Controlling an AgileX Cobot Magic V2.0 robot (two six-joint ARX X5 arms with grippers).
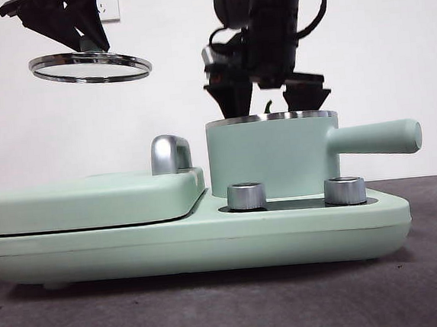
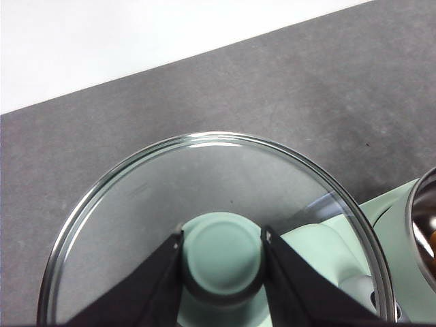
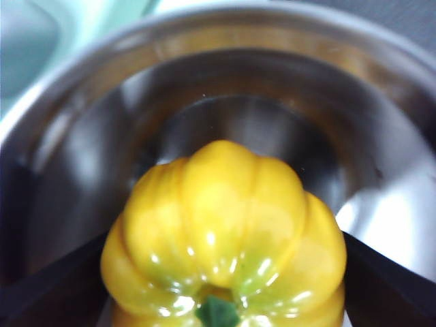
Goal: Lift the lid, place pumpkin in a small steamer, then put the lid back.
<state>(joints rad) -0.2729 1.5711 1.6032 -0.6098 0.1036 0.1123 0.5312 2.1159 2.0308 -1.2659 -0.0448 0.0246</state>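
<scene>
While your left hand [image 2: 223,255] pinches the lid [image 2: 204,225] by its knob, high above the griddle cover [image 1: 91,199], your right hand [image 3: 221,300] sits in the pot [image 1: 272,159], jaws closed on the pumpkin [image 3: 225,231].

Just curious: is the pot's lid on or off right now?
Off. The left end effector holds the lid by its knob in the air, beside the small steamer.

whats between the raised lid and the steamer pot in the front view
Nothing solid: white wall shows between the lid, held high by the left gripper, and the small steamer. Below that gap stands the griddle cover's chrome handle.
</scene>
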